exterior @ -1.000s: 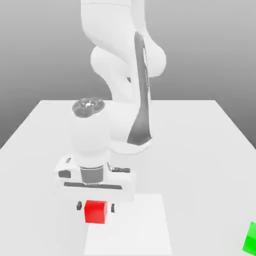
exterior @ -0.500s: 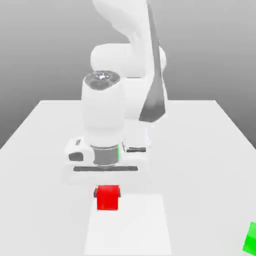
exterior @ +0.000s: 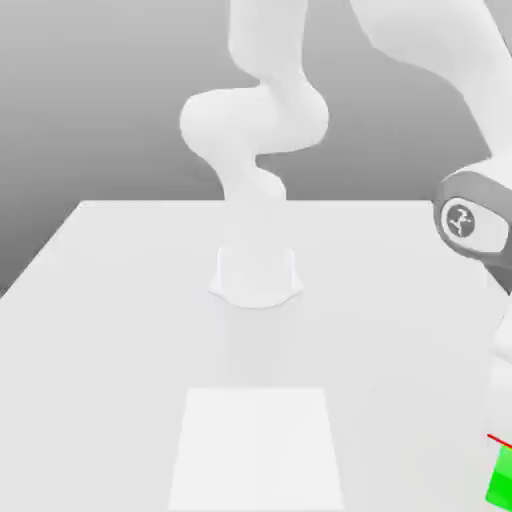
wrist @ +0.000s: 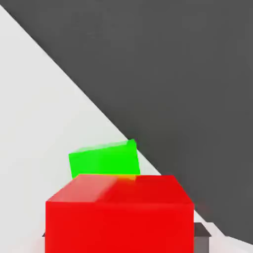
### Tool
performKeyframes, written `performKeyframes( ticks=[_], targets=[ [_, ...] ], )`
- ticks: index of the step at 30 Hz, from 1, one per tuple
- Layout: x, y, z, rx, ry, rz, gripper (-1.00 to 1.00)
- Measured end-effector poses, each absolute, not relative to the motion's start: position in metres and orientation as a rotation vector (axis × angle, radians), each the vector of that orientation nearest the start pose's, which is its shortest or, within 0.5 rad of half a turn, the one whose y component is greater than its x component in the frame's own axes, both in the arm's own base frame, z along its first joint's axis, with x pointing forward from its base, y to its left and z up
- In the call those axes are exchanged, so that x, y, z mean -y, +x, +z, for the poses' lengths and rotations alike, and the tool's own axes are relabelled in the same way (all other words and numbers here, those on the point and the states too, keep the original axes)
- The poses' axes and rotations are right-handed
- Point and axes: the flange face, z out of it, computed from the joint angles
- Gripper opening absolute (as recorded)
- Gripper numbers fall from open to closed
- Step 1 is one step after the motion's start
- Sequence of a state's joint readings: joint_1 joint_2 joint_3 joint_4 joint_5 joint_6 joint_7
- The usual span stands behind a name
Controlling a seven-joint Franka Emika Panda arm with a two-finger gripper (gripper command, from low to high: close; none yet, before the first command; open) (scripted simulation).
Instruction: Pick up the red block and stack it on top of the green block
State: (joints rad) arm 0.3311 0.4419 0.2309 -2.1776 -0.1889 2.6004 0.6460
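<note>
In the hand view the red block (wrist: 118,212) looms large, held between the dark fingertips (wrist: 201,236) of my gripper (wrist: 121,237), which is shut on it. Just beyond and below it the green block (wrist: 104,159) rests on the white table, close to the table's edge. In the exterior view the green block (exterior: 501,480) sits at the lower right border, with a thin sliver of the red block (exterior: 503,444) hanging right above it. The arm's wrist (exterior: 470,225) reaches out over that corner.
The robot base (exterior: 256,275) stands mid-table. A paler square patch (exterior: 257,445) marks the front of the white table (exterior: 120,330). In the hand view the table's edge (wrist: 89,101) runs diagonally, with dark floor past it.
The gripper closed on the red block at the pale patch, lifted it and swung to the exterior view's right, ending above the green block. The green block stayed put.
</note>
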Motion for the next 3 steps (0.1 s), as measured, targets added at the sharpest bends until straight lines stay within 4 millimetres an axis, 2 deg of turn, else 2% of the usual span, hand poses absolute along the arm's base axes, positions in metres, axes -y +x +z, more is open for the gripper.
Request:
performKeyframes(
  ticks=[3],
  targets=[
    [-0.3035, 0.4708, 0.1897, 0.09, -3.14, 0.002, 1.0]
  ],
)
